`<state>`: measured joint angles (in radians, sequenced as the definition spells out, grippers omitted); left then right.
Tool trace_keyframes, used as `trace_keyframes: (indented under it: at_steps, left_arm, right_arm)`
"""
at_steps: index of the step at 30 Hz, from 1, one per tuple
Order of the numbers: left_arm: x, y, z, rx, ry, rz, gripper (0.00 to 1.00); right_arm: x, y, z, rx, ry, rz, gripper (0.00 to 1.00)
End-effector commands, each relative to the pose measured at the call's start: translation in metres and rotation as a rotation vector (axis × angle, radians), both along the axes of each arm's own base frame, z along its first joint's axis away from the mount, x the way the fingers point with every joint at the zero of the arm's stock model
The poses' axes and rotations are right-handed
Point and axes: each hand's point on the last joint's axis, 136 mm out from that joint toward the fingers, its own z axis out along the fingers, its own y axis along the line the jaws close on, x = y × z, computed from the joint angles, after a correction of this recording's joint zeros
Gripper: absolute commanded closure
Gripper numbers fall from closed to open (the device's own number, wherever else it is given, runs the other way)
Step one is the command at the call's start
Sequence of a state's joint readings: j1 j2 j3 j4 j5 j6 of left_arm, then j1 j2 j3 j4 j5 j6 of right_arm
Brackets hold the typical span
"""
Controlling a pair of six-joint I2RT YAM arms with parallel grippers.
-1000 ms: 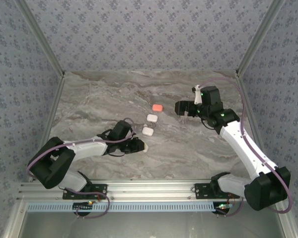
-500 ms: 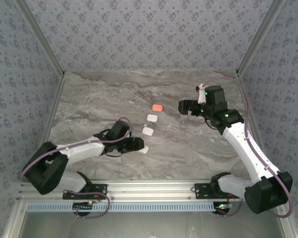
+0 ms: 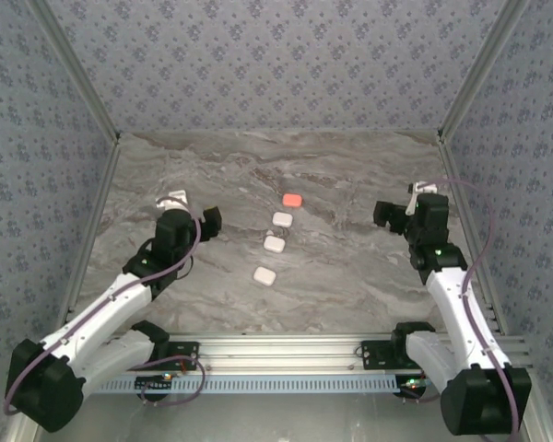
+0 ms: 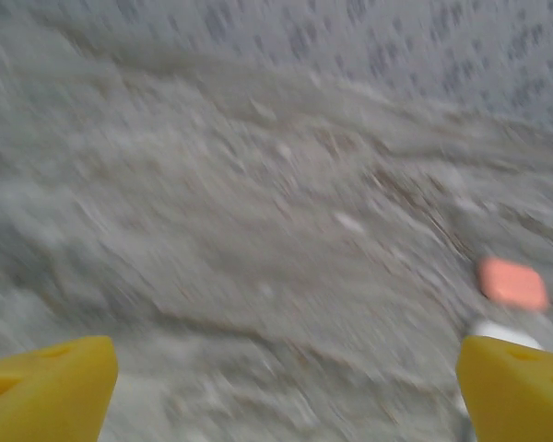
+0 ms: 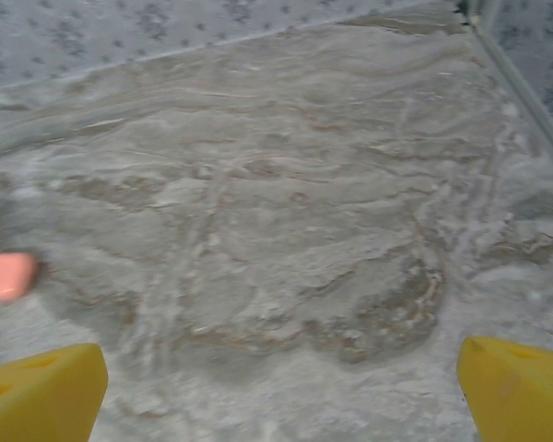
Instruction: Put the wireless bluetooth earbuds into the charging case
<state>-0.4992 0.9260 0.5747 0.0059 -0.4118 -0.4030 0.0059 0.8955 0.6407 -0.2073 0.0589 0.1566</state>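
Marble-veined counter [image 3: 350, 276] carried four small cases in a short line down its middle, the orange case [image 3: 292, 199] at the 12 o'clock end and three white cases [image 3: 275, 244] stepping away toward 6 o'clock, slanting a little to 7. All four looked closed from above. I could not pick out any earbuds lying loose; they were too small to tell, if they were out at all. The left hand [image 3: 205, 221] hung on the 9 o'clock side of that line and the right hand [image 3: 385, 214] on the 3 o'clock side, both well apart from it. Each had its yellow fingers [image 4: 46, 382] spread wide with nothing between them, as the wrist views showed, the left one badly blurred. From the left hand the second case lay almost straight at 3 o'clock; from the right hand the orange case lay between 9 and 10 o'clock. The left seemed to me slightly the nearer. Whichever hand went in would, I judged, meet the line's long axis broadside, and a lid would need opening first.
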Motion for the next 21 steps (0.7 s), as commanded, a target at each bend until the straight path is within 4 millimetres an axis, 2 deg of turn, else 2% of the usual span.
trace_keyframes:
  at_steps: [1, 5, 9, 12, 16, 18, 21]
  left_arm:
    - [0.019, 0.031, 0.016, 0.223, -0.114, 0.071, 0.06]
    - [0.032, 0.060, -0.003, 0.252, -0.067, 0.148, 0.06]
    - [0.042, 0.079, -0.037, 0.314, -0.013, 0.182, 0.05]
    - [0.048, 0.081, -0.054, 0.378, 0.014, 0.155, 0.05]
    - [0.053, 0.079, -0.078, 0.346, 0.009, 0.097, 0.05]
    - [0.056, 0.079, -0.083, 0.366, 0.002, 0.081, 0.05]
    - [0.061, 0.073, -0.080, 0.405, -0.060, 0.026, 0.05]
  right_arm:
    - [0.013, -0.023, 0.001, -0.054, -0.118, -0.068, 0.00]
    - [0.020, -0.031, -0.033, -0.067, -0.138, -0.064, 0.00]
    - [0.028, -0.023, -0.058, -0.073, -0.182, 0.006, 0.00]
    - [0.034, -0.016, -0.068, -0.080, -0.198, 0.059, 0.00]
    - [0.045, -0.007, -0.067, -0.093, -0.256, 0.123, 0.00]
    - [0.051, -0.004, -0.070, -0.071, -0.256, 0.151, 0.00]
    - [0.058, 0.005, -0.083, -0.061, -0.227, 0.216, 0.00]
